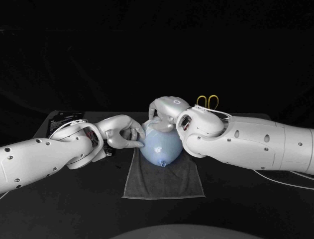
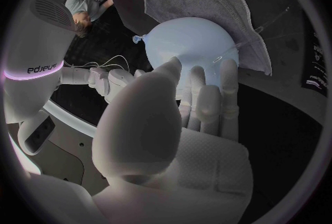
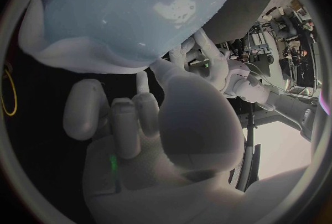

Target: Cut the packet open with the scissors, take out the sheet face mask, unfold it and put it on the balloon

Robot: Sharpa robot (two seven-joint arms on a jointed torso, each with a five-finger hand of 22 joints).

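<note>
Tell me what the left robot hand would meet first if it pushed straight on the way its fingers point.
The balloon: the fingers of the left robot hand point straight at its side and seem to touch it in the left wrist view, so nothing lies between.

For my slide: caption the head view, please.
The left hand and right hand touch the blue balloon on a grey towel.

Dim scene, glare on balloon (image 3: 131, 8), fisheye-bent edges

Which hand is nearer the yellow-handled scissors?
Right. The right hand rests on the far end of the balloon, close beside the scissors; the left hand touches the balloon's left side, farther away.
</note>
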